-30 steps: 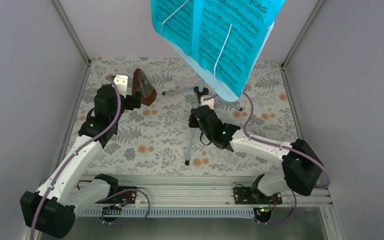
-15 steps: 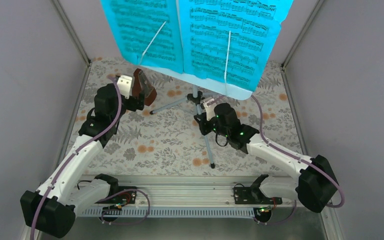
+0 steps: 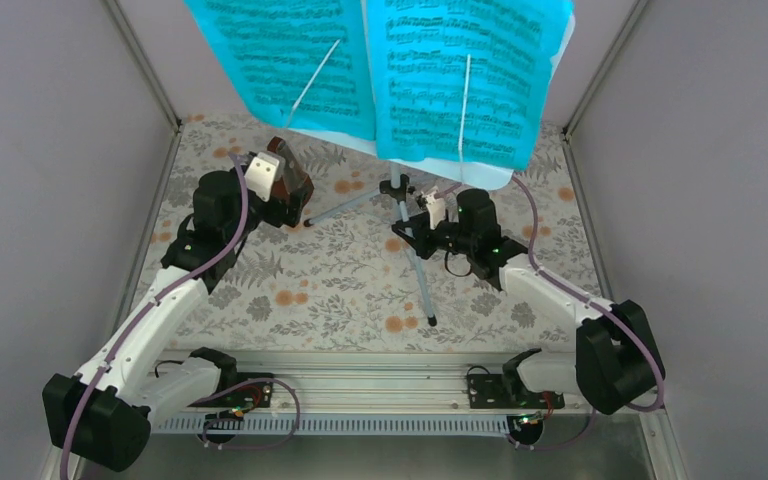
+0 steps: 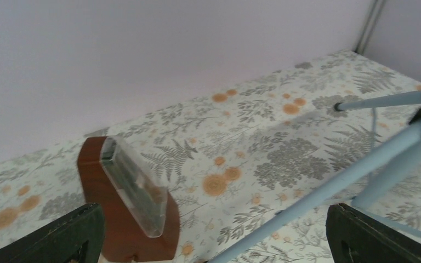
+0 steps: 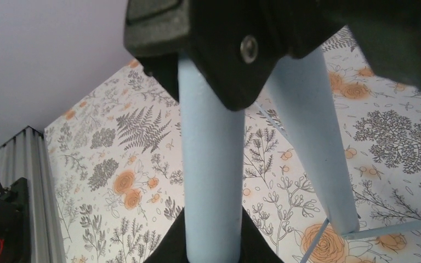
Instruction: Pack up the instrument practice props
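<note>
A robot test booth in a lab: plain grey panels point(image 3: 50, 150) joined by metal corner posts point(image 3: 145, 65) box in a floral tablecloth point(image 3: 330, 290), and an aluminium rail point(image 3: 390, 385) along the near edge carries the bases of the left arm point(image 3: 150, 330) and right arm point(image 3: 560, 300).

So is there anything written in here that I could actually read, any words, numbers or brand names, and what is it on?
No text here can be read as words.
On the teal sheet of music: printed staves and notes only; any title or number is too small to read.
On the metronome: whatever sits behind its clear front is too blurred to read.
On the music stand: no label shows on its pale blue tubes.
</note>
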Controlling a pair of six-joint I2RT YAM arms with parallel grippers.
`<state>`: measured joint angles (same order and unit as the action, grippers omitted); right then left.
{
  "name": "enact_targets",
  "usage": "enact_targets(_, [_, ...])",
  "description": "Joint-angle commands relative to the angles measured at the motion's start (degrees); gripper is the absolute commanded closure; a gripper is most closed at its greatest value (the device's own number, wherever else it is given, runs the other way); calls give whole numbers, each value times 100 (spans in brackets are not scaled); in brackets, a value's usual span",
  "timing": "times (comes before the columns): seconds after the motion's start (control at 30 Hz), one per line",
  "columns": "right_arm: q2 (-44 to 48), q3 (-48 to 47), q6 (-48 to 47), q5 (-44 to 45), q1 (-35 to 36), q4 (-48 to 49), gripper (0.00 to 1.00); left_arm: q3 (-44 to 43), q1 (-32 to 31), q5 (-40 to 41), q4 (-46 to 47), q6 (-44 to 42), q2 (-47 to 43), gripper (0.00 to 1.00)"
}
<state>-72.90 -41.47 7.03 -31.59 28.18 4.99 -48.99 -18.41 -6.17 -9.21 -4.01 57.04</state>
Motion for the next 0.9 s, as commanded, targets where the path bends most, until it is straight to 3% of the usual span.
enact_targets(0.0, [-120, -232, 222, -956, -223, 1140, 96, 1, -47, -663, 213, -129, -89, 0])
enact_targets(0.5, [-645, -496, -172, -1788, -919, 916, 96, 60, -241, -1900, 369, -385, 149, 3])
enact_targets(0.6, [-653, -495, -171, -1813, -955, 926, 96, 26, -380, -2208, 509, -395, 570, 10])
enact_targets(0.63, [-644, -487, -161, -1796, -954, 943, 96, -31, -461, -2314, 538, -383, 761, 20])
enact_targets(0.7, [-643, -485, -159, -1760, -964, 953, 96, -253, -565, -2524, 508, -383, 1212, 28])
enact_targets(0.87, [-588, -420, -103, -1702, -962, 1028, 96, -663, -703, -2674, 826, -527, 2229, 30])
